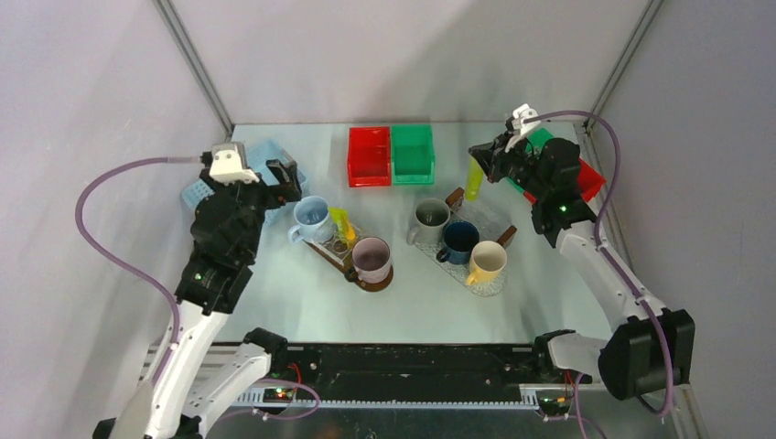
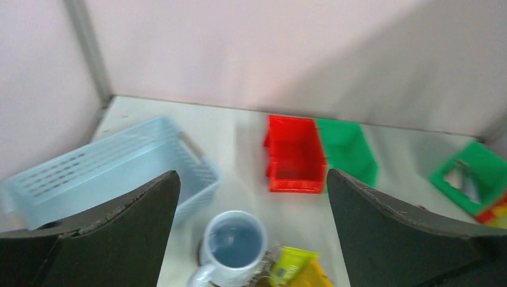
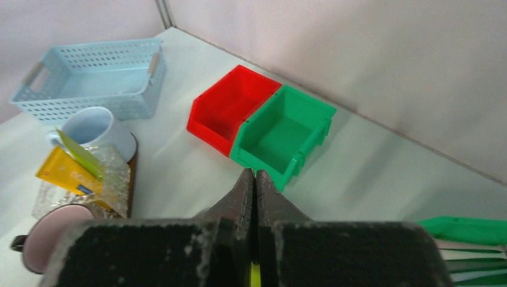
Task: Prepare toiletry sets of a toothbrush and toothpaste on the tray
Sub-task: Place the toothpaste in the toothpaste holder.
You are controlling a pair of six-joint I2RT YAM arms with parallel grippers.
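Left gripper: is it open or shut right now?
The left gripper is open: in its wrist view the fingers stand wide apart, nothing between them, and the blue mug shows through the gap.

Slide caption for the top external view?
Left gripper open near the light blue mug; right gripper shut on a lime green tube.

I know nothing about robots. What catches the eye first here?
The red bin and green bin sit side by side at the table's far middle, the brightest things there. At the far right, the right gripper is shut on a dangling lime-green tube, while the left gripper hangs open by the pale blue mug.
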